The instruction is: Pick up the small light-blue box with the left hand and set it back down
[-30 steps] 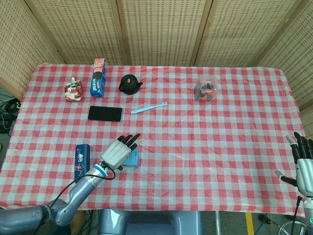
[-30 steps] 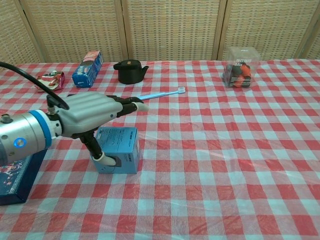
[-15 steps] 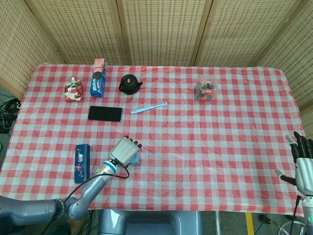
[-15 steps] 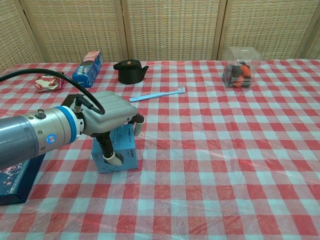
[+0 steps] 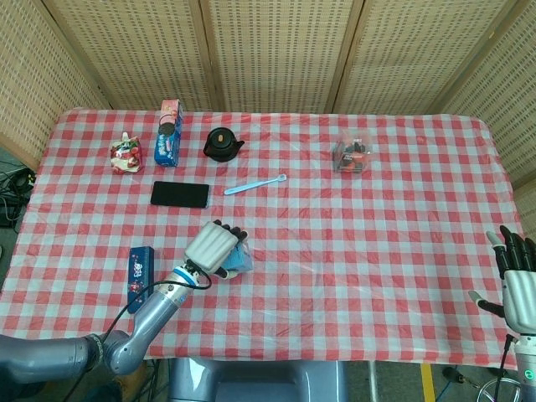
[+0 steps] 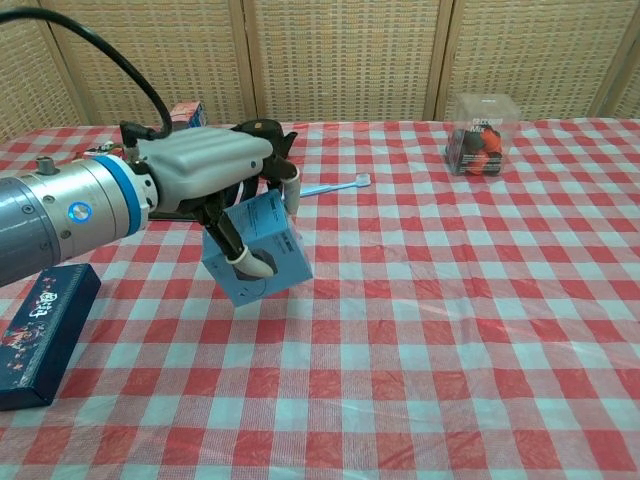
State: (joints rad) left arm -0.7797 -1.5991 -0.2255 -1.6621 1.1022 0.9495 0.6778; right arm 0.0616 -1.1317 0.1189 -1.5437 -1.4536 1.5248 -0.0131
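My left hand [image 6: 205, 180] [image 5: 213, 248] grips the small light-blue box [image 6: 262, 250] [image 5: 238, 260] from above, with the thumb [image 6: 248, 262] against its near face. The box hangs tilted above the red-and-white checked tablecloth [image 6: 450, 300], clear of it in the chest view. In the head view the hand covers part of the box. My right hand [image 5: 517, 280] stays at the far right edge of the table with its fingers spread and nothing in it.
A dark blue flat box [image 6: 45, 325] lies near the front left edge. Further back are a black phone [image 5: 179, 194], a light-blue toothbrush [image 5: 255, 184], a black teapot [image 5: 222, 144], a blue snack carton [image 5: 167, 134], a red packet [image 5: 126, 155] and a clear box [image 5: 353, 157].
My left hand closed on the light-blue box and lifted it off the cloth, tilting it. The right hand has not moved.
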